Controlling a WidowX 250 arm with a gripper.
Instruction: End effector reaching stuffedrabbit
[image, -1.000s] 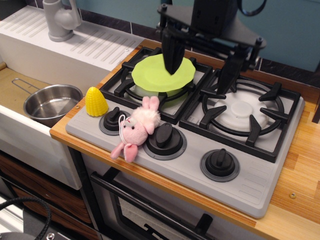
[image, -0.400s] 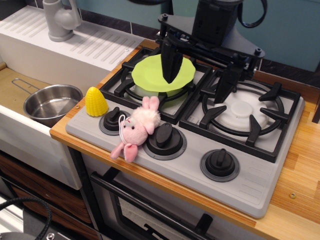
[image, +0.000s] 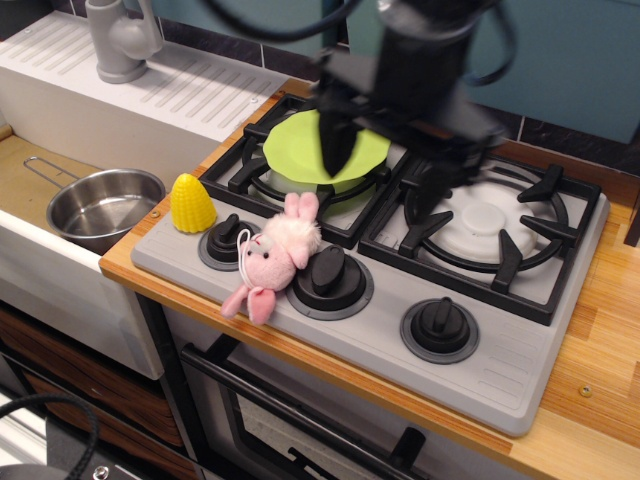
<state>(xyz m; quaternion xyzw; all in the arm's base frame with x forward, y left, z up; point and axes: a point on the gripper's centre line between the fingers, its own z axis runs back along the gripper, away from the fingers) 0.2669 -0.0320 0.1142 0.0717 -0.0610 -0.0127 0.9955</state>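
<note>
The pink stuffed rabbit lies on the grey stove's front panel between two black knobs, feet pointing back, ears hanging toward the front edge, with its white string loop at its left. My black gripper hangs above the burners behind the rabbit, blurred by motion. It is open and empty. One finger is over the green plate, the other finger is over the right burner. The gripper is well apart from the rabbit, up and to its back right.
A yellow toy corn stands at the stove's front left corner. Three black knobs line the front panel. A steel pot sits in the sink at left, a grey faucet behind it. Wooden counter at right.
The gripper has come lower and slightly forward over the burners, fingers still spread. The rabbit, corn and plate have not moved.
</note>
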